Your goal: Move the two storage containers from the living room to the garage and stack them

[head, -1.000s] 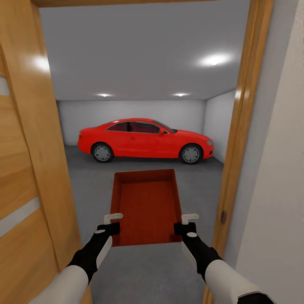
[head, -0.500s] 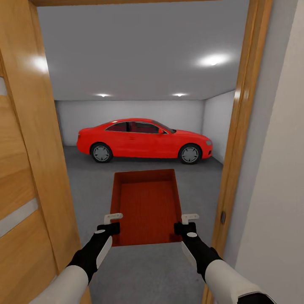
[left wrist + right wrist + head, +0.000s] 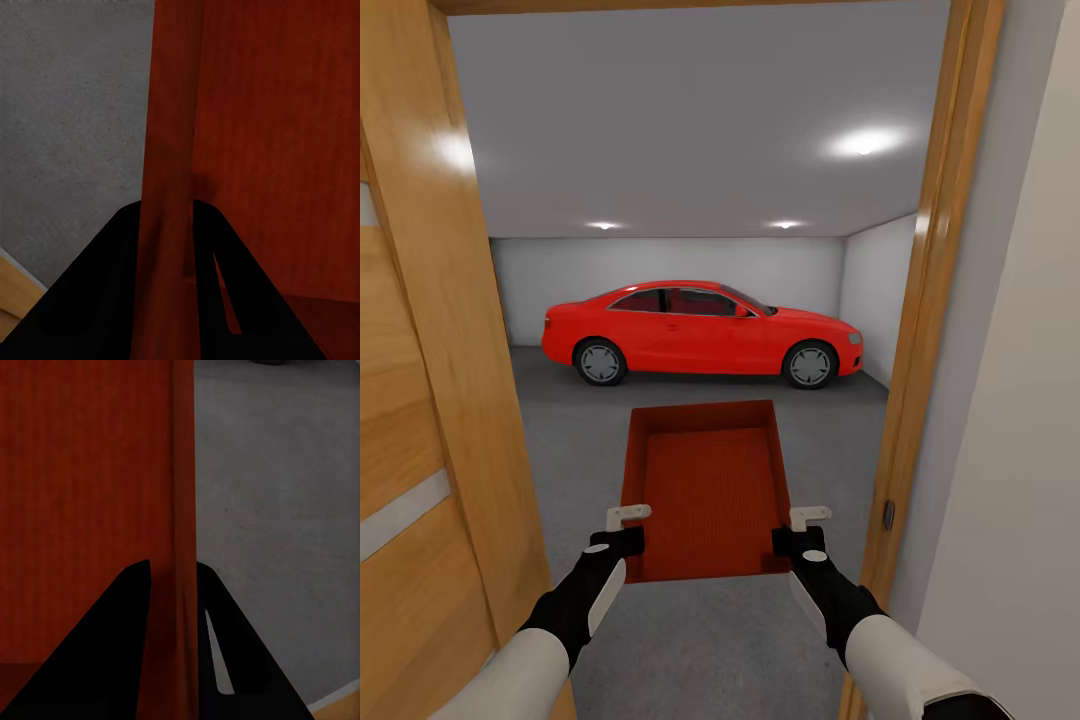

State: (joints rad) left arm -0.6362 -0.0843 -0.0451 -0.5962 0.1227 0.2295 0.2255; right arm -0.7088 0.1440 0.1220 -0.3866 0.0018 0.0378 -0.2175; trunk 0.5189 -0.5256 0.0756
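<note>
At garage doorway: container (image 3: 710, 490) carried level, left gripper (image 3: 628, 530) and right gripper (image 3: 800, 528) fingers clamping side walls (keep centred between door frame (image 3: 920, 330) posts).

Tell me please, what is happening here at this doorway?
The robot stands in a wooden doorway facing the garage, carrying one orange-red storage container in front of it. The left hand grips the container's left wall and the right hand grips its right wall. Ahead lie the dark grey floor and a red car. The container is not yet set down.
</note>
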